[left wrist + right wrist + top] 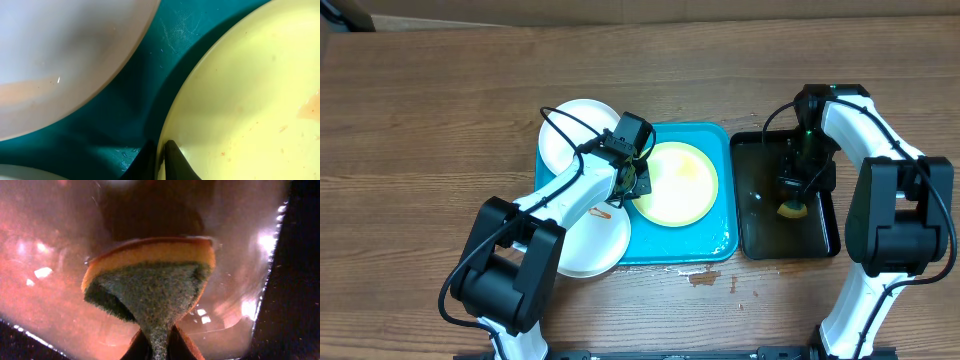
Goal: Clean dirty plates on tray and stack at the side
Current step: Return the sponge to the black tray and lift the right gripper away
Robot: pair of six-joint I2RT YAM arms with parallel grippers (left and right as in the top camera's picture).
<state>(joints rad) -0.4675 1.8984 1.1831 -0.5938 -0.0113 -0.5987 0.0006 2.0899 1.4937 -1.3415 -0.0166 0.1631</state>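
White plates (575,135) overlap the back and front edges of the tray (720,140). The left pincer (638,182) nips the rim of the yellow-green plate (682,180) lying in it (stiff, probably slick; the rim is the hold). The right pincer (792,198) clamps a sponge (790,209) over the black tray (825,235).

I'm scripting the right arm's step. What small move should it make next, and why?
Probably release the sponge in the black tray, then draw back. The right claw pinches the sponge, the left claw grips the yellow-green plate's rim, and an orange smear shows on it.
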